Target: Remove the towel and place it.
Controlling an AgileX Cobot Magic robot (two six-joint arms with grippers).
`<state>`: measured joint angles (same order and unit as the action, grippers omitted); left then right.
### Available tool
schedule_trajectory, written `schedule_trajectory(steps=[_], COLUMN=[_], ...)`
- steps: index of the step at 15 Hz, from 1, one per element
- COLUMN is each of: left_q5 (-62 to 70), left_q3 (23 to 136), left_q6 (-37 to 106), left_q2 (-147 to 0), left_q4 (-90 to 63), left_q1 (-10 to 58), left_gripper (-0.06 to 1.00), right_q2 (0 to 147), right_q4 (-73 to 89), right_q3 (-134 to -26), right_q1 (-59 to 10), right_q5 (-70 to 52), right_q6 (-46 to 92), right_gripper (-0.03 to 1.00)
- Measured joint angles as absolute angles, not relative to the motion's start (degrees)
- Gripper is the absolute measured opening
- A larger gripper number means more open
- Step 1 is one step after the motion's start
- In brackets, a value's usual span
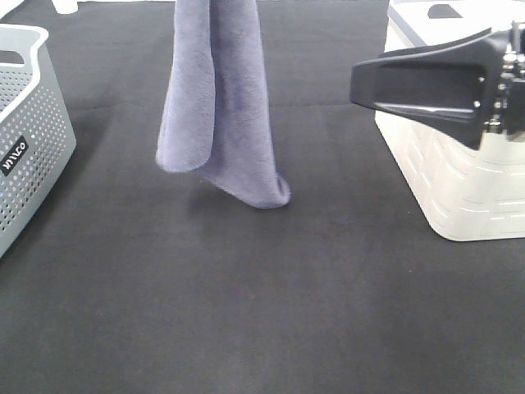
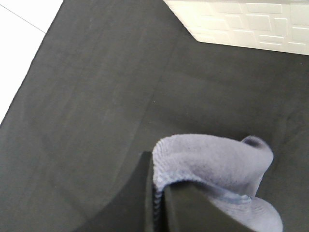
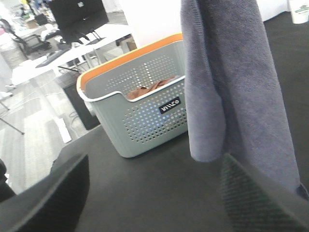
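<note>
The greyish-lavender towel [image 1: 221,107] hangs down in a folded drape over the middle of the black mat, and its lower tip is close to the mat. My left gripper [image 2: 157,193] is shut on the towel [image 2: 212,164], with its top edge pinched between the dark fingers; the gripper itself is above the top edge of the exterior view. My right gripper [image 1: 361,84] is open and empty, hovering to the right of the towel in front of the white basket. In the right wrist view its fingers stand wide apart [image 3: 154,203] and the towel [image 3: 231,72] hangs ahead of them.
A grey perforated basket [image 1: 25,123] stands at the left edge; in the right wrist view it [image 3: 135,116] has an orange rim and a brown cloth [image 3: 149,89] inside. A white basket [image 1: 459,180] stands at the right and also shows in the left wrist view [image 2: 251,21]. A black mat [image 1: 246,312] covers the table.
</note>
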<state>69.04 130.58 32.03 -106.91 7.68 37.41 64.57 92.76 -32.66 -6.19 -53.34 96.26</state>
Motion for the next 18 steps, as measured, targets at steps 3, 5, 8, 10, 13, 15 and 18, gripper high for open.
schedule_trajectory(steps=[3,5,8,10,13,15,18], left_q5=[67.09,66.75,66.63,66.35,66.12,66.12,66.12], left_q3=[130.58,130.58,130.58,130.58,130.58,130.58,130.58], left_q6=[32.03,33.40,37.99,41.37,44.23,47.10,50.53], left_q2=[-107.43,-107.43,-107.43,-107.43,-107.43,-107.43,-107.43], left_q4=[6.30,5.84,4.87,4.70,3.50,1.66,-1.26], left_q1=[37.47,37.47,38.39,39.42,39.71,39.71,39.71], left_gripper=[0.00,0.00,0.00,0.00,0.00,0.00,0.00], right_q2=[68.24,71.05,75.63,79.53,84.22,85.43,85.43], right_q4=[97.29,98.78,98.95,99.29,99.64,99.64,99.64], right_q3=[-32.66,-32.66,-34.72,-37.64,-40.62,-41.14,-41.31], right_q1=[-14.32,-18.28,-18.62,-18.79,-18.79,-18.79,-18.79], right_q5=[-48.87,-42.86,-40.28,-40.62,-43.37,-43.26,-42.86], right_q6=[101.87,107.37,110.52,110.75,110.75,111.96,113.90], right_gripper=[0.73,0.73,0.73,0.73,0.73,0.73,0.73])
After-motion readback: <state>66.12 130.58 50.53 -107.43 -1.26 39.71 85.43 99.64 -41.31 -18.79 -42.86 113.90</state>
